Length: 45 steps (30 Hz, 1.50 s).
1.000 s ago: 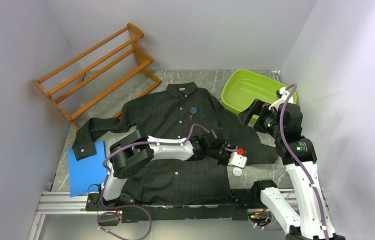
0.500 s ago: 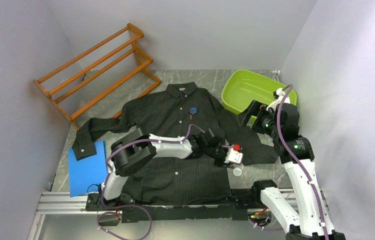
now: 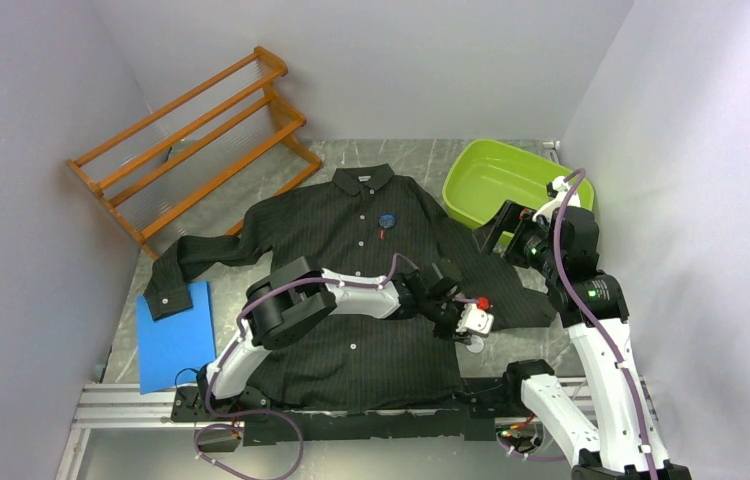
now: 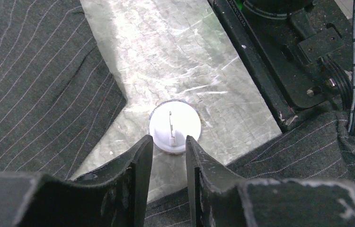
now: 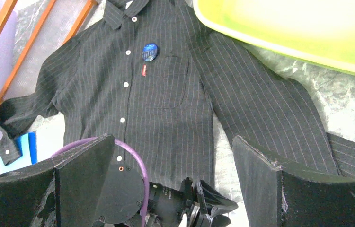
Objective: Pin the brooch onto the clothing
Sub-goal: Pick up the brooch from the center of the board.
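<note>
The black pinstriped shirt [image 3: 341, 240] lies flat on the table, collar at the far side. It also shows in the left wrist view [image 4: 33, 85] and the right wrist view [image 5: 166, 118]. A white round brooch [image 3: 471, 343] lies pin side up on the bare table by the shirt's right hem [image 4: 174, 125]. My left gripper [image 3: 467, 333] hangs just above it, its jaws narrowly apart and empty [image 4: 168, 141], the tips at the brooch's near rim. A blue round badge [image 3: 387, 221] sits on the shirt's chest [image 5: 149, 51]. My right gripper [image 3: 504, 228] is wide open and empty, held high [image 5: 172, 139].
A green tub [image 3: 496, 180] stands at the back right, partly over the shirt's sleeve. A wooden rack [image 3: 191, 140] leans at the back left. A blue sheet [image 3: 173, 335] lies at the left. The black base rail [image 4: 284, 56] runs close beside the brooch.
My left arm's elbow has swung right while its gripper stays by the white brooch, shifting only slightly. My right arm moved a little left, then held still.
</note>
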Motion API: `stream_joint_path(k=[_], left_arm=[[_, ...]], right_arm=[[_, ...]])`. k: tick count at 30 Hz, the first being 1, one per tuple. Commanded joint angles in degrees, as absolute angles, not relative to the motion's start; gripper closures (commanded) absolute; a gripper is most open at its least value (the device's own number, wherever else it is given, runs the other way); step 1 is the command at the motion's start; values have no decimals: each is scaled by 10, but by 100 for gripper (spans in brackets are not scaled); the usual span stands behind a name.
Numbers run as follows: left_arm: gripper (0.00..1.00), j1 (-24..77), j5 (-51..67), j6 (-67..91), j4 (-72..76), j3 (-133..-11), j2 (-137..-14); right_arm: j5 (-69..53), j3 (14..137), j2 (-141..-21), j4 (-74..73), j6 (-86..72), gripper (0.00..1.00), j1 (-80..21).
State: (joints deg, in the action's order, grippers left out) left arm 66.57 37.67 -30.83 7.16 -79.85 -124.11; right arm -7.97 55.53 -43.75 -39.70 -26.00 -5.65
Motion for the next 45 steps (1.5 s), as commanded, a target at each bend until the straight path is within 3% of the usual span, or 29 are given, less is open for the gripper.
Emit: stream_joint_path(k=[1,12,18,45], left_arm=[[64,676,385,-322,74,-813,-1245],[73,686,358,-336,54,-831,-1270],[97,686,350,-344,30,-834,-1271],[97,655,238,-257,158,-664,-1086]], right_arm=[[-71,556,-430,-379,-248,0,-55],[-67,556,-427,-382,-247,0,-55],[-68,555,-428,-380,-248,0,-55],[-115,542,-433,-357,-248,1,-55]])
